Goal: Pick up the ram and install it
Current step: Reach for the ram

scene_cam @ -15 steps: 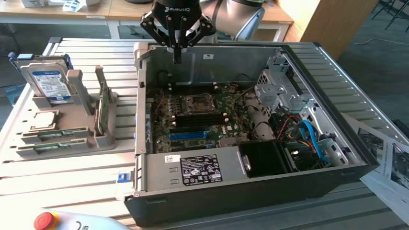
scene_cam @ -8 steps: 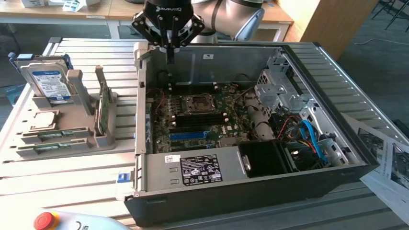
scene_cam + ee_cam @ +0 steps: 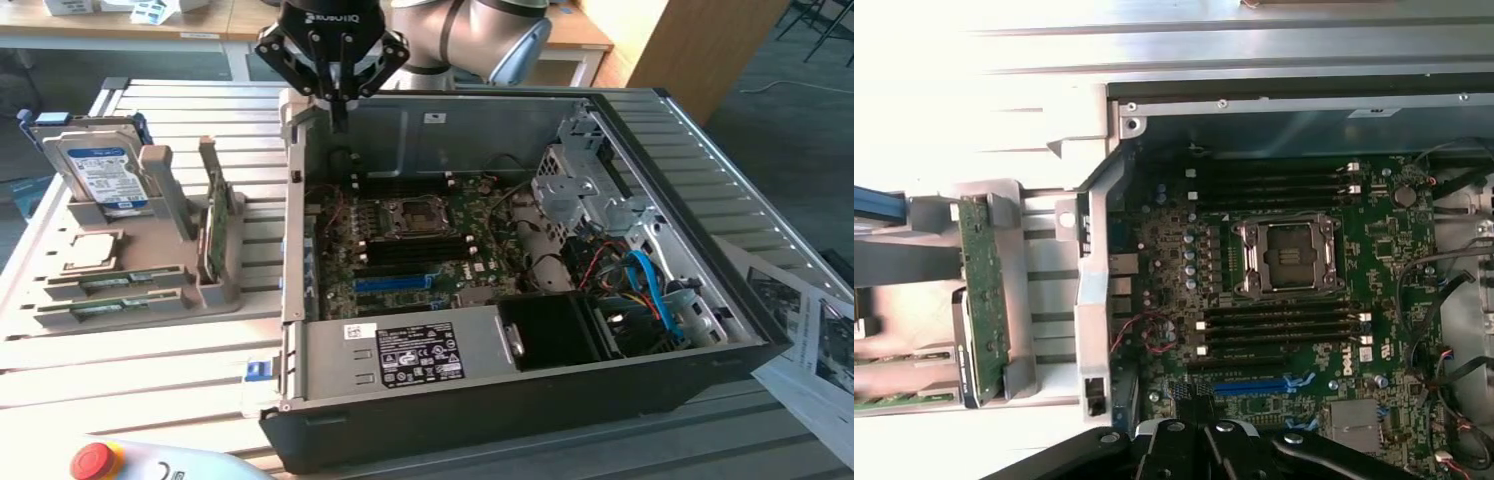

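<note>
gripper point(image 3: 342, 98): fingers pressed together with nothing between them; it hangs over the rear corner of the computer case point(image 3: 534, 400), on the exterior view's left.
ram point(image 3: 130, 281): thin green stick standing on its long edge in the grey holder point(image 3: 200, 295), outside the case and well apart from the gripper.
grey holder: sits on the slatted table point(image 3: 134, 370) just beside the case; it also carries a hard drive point(image 3: 100, 170) and an upright green card point(image 3: 214, 235).
motherboard point(image 3: 474, 275): lies flat inside the open case, with the cpu socket point(image 3: 407, 213) near its middle and long black slots point(image 3: 420, 250) beside it.
</note>
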